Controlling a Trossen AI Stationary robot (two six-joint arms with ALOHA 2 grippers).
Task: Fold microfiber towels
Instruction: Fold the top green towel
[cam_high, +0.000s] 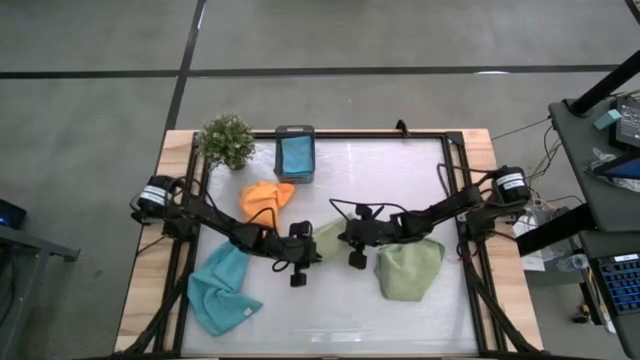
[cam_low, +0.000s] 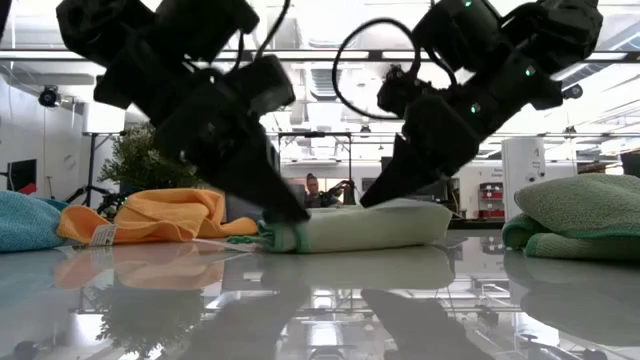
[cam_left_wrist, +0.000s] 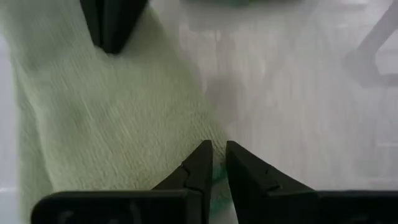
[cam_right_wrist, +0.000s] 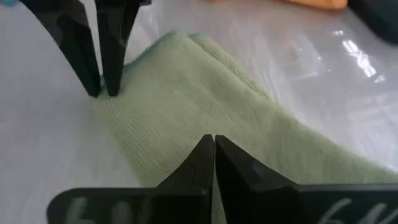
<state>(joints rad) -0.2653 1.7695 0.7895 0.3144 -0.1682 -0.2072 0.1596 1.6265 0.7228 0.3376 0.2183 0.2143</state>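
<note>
Five towels lie on the table (cam_high: 330, 320): two green, two blue, one orange. The left gripper (cam_high: 312, 247) pinches the middle green towel (cam_high: 329, 236) at table centre; the right gripper is shut on top of it.

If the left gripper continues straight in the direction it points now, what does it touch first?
Most likely the folded sage green towel: it lies right under the left gripper. Depth is hard to judge.
</note>
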